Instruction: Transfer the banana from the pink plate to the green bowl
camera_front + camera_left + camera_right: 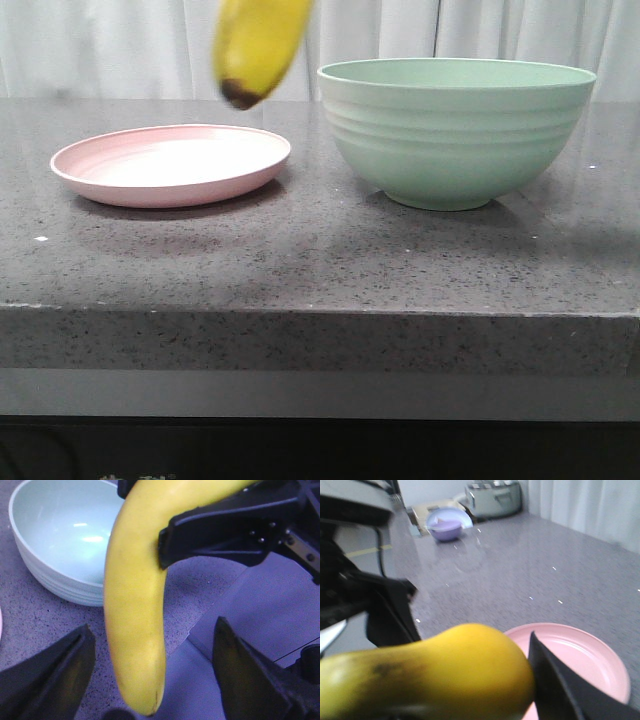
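The banana (258, 45) hangs in the air, dark tip down, above the gap between the pink plate (170, 165) and the green bowl (455, 130). No gripper shows in the front view. In the left wrist view the banana (132, 615) hangs beside the bowl (60, 535), and my right gripper (142, 517) is clamped on its upper part. My left gripper (152, 627) is open; its fingers stand wide on either side of the banana, apart from it. In the right wrist view one finger (560, 685) of the right gripper (450, 690) presses the banana (430, 675) above the plate (580, 660).
A white curtain (500, 35) hangs behind the dark speckled counter, whose front edge (320, 310) runs across the front view. The left arm (375, 605) shows close beside the banana. A purple bowl (447, 525) and a metal appliance (492, 497) stand far off.
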